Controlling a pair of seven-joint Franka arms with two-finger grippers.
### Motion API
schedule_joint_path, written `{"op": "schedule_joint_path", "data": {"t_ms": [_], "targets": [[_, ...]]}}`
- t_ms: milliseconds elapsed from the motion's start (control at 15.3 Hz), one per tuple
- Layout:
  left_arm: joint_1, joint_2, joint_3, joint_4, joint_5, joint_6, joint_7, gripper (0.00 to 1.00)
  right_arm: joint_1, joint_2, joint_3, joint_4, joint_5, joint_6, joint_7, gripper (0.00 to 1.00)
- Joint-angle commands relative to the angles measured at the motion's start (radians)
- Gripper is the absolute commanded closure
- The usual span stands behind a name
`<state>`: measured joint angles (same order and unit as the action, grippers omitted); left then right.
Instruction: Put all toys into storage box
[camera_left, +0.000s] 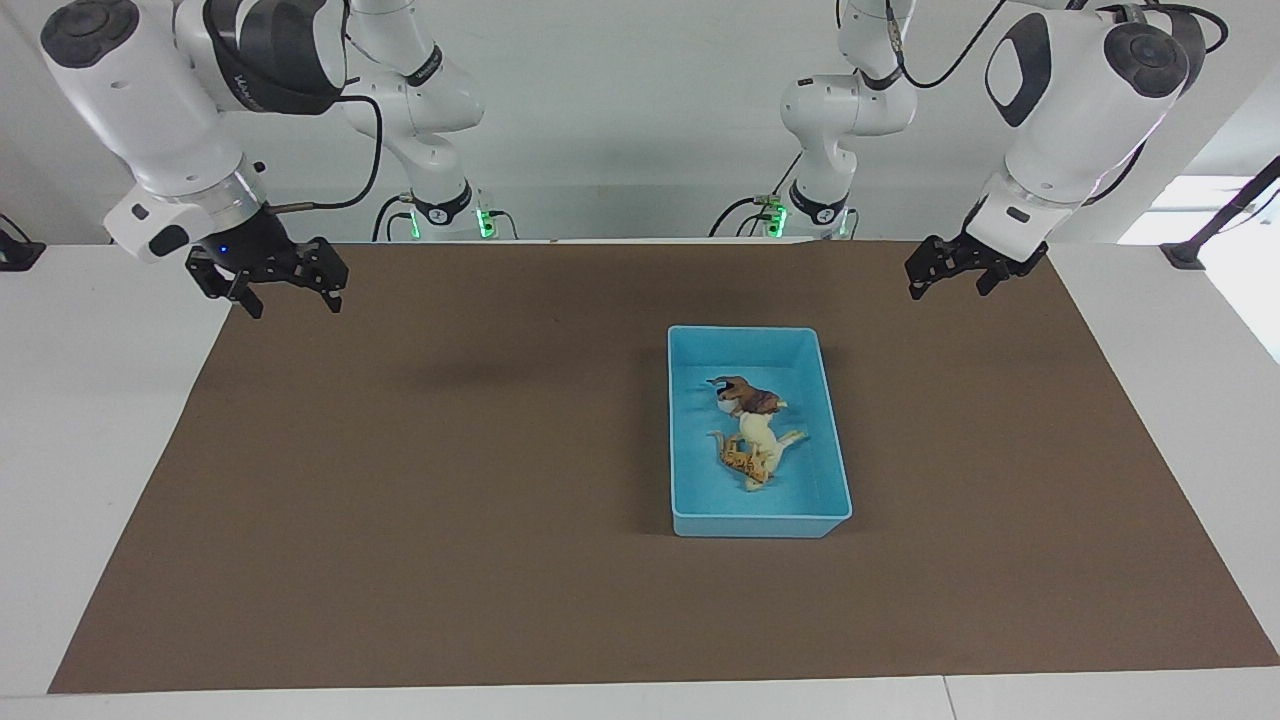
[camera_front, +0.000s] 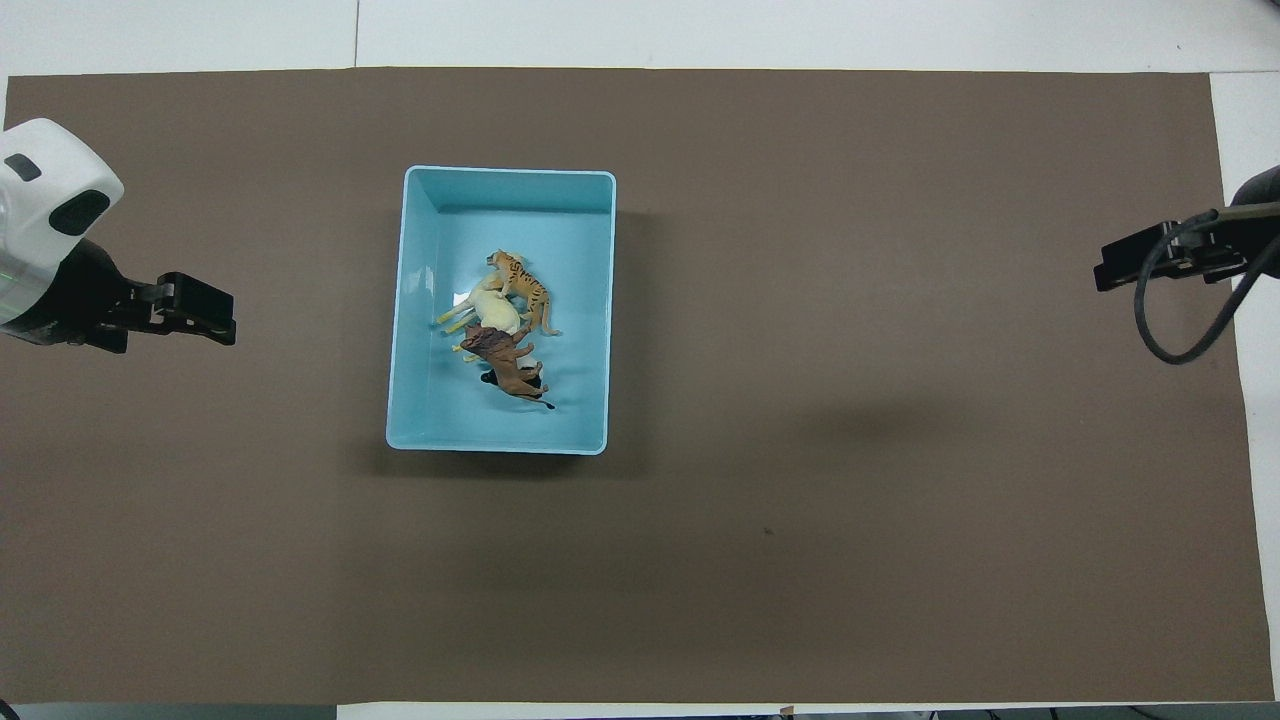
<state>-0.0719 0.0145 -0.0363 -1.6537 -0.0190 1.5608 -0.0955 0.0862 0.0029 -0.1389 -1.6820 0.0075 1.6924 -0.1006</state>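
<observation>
In the storage box, toward the left arm's end of the brown mat, the toys lie heaped mid-floor: tiger farthest from the robots, cream horse touching it, lion nearest the robots and lying against the horse. A black patch shows under the lion's flank, with a bit of white by the lion's hindquarters in the facing view; probably the panda, but it's mostly buried and I can't confirm it from either view.

No figurine on the mat outside the box, so I judge the loading step done and this as the retreat/park phase.

Right gripper is up in the air over the mat's edge at the right arm's end, fingers spread wide, nothing in them. Left gripper hangs over the mat's edge at the left arm's end, waiting; fingers look parted, also carrying nothing.

Next move, my read: nothing to grasp. If anything, verify the count of four, which means getting a look under the lion.

Hard to make out: the panda, as said. Overhead cuts off most of both arms; the right gripper shows there only as a dark tip plus cable at the frame edge.
</observation>
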Motion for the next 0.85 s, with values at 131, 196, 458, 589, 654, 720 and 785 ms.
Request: {"op": "schedule_joint_path", "data": {"t_ms": [131, 196, 458, 589, 654, 720, 785], "targets": [[0.006, -0.013, -0.001, -0.009, 0.004, 0.01, 0.006, 0.0, -0.02, -0.021, 0.019, -0.042, -0.07, 0.063, 0.001, 0.0], [0.006, -0.013, -0.001, -0.009, 0.004, 0.01, 0.006, 0.0, -0.022, -0.021, 0.021, -0.041, -0.067, 0.059, 0.002, 0.0], [0.006, -0.013, -0.001, -0.009, 0.004, 0.01, 0.006, 0.0, -0.023, -0.021, 0.022, -0.036, -0.019, 0.017, 0.002, 0.0], [0.006, -0.013, -0.001, -0.009, 0.004, 0.01, 0.006, 0.0, -0.026, -0.021, 0.022, -0.035, -0.009, 0.016, 0.006, 0.0], [0.006, -0.013, -0.001, -0.009, 0.004, 0.01, 0.006, 0.0, -0.026, -0.021, 0.022, -0.035, -0.009, 0.016, 0.006, 0.0], [0.006, -0.013, -0.001, -0.009, 0.004, 0.01, 0.006, 0.0, -0.028, -0.021, 0.022, -0.035, -0.009, 0.016, 0.006, 0.0], [0.006, -0.013, -0.001, -0.009, 0.004, 0.01, 0.006, 0.0, -0.025, -0.023, 0.022, -0.035, -0.009, 0.016, 0.006, 0.0]]}}
